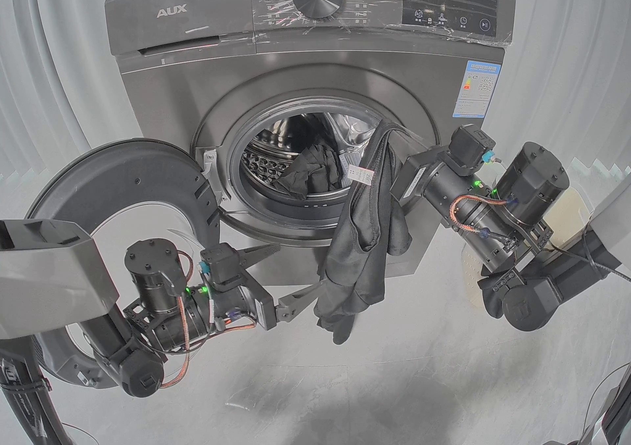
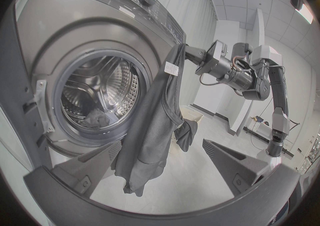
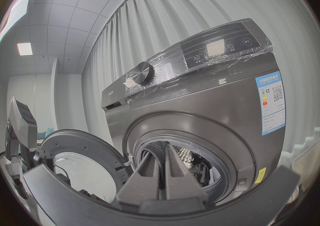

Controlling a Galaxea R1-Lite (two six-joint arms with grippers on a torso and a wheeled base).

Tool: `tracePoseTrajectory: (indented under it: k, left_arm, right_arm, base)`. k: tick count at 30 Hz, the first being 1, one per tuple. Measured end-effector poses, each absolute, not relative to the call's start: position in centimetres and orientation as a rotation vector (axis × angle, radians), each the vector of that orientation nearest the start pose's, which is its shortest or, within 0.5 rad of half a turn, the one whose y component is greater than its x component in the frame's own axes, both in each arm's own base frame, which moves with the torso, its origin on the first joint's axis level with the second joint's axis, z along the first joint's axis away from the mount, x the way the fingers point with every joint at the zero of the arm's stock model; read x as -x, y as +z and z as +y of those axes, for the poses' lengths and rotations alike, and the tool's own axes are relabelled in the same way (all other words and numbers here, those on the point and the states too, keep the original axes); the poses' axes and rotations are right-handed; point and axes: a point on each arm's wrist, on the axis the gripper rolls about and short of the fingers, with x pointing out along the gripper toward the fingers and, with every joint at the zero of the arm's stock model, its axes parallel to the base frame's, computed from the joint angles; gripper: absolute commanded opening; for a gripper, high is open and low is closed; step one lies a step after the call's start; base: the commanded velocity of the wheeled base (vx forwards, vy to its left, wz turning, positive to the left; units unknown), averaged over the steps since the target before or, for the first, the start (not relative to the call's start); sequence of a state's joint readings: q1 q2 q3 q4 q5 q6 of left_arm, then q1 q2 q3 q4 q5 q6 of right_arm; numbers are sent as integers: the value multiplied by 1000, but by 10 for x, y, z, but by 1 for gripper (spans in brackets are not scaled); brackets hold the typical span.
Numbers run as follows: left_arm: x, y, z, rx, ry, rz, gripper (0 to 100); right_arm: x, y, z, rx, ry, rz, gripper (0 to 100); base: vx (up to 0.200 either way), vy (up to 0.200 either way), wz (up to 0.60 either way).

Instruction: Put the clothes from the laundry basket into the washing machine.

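Observation:
A grey front-loading washing machine [image 1: 197,91] stands with its round door [image 1: 125,183] swung open to the left. A dark crumpled garment [image 1: 312,170] lies inside the drum [image 2: 100,93]. My right gripper [image 1: 393,133] is shut on the top of a long black garment [image 1: 365,229], which hangs down in front of the drum's right rim; its white label [image 2: 171,68] shows near the top. In the right wrist view the right gripper [image 3: 161,161] pinches the black fabric [image 3: 151,150]. My left gripper [image 1: 292,279] is open, low in front of the machine, just left of the hanging garment's lower end.
A pale laundry basket [image 2: 191,113] stands on the light floor to the right of the machine, behind my right arm. White curtains hang behind the machine. The open door takes up the space at the left.

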State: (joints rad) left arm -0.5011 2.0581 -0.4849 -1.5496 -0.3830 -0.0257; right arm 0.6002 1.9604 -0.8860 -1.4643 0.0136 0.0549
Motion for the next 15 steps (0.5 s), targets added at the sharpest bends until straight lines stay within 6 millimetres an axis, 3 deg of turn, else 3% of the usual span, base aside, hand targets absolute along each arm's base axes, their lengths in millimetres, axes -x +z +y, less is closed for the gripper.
tracePoseTrajectory:
  k: [15]
  left_arm:
    - [-306, 62, -203, 6, -926, 2, 100]
  right_arm:
    - [-299, 193, 206, -167, 600, -348, 0]
  base:
    - [0, 0, 0]
